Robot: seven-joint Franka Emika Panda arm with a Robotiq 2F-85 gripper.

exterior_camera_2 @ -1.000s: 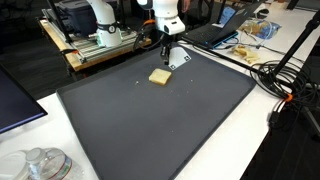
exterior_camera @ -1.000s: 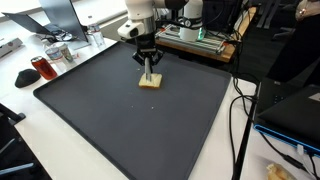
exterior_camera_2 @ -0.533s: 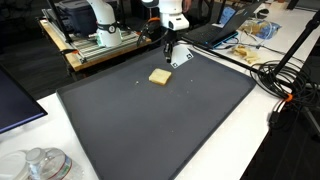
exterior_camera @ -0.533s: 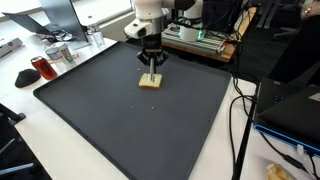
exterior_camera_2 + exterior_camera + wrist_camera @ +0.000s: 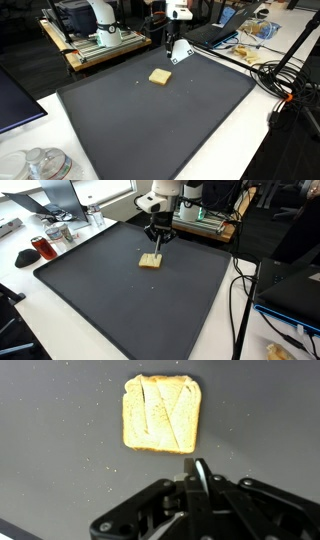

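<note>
While a white desk (image 5: 35,315) carries a broad black mat (image 5: 130,310) over most of its top, a white robot arm (image 5: 163,192) hangs above the mat's far end in both exterior views. The arm's black fingers (image 5: 155,248) point down and are nearly shut, with a thin white utensil between them. Just below them, and not touching them, a single slice of bread (image 5: 150,261) lies flat on the mat near its far edge. In an exterior view the closed fingers (image 5: 167,62) hover beside the slice (image 5: 159,76), a little farther back. In the wrist view the fingers (image 5: 200,472) come in from the bottom, and the slice (image 5: 160,412) lies just ahead of their tip, cuts crossing its browned face. Fine crumbs (image 5: 108,460) speckle the dark mat (image 5: 50,480) around it.
</note>
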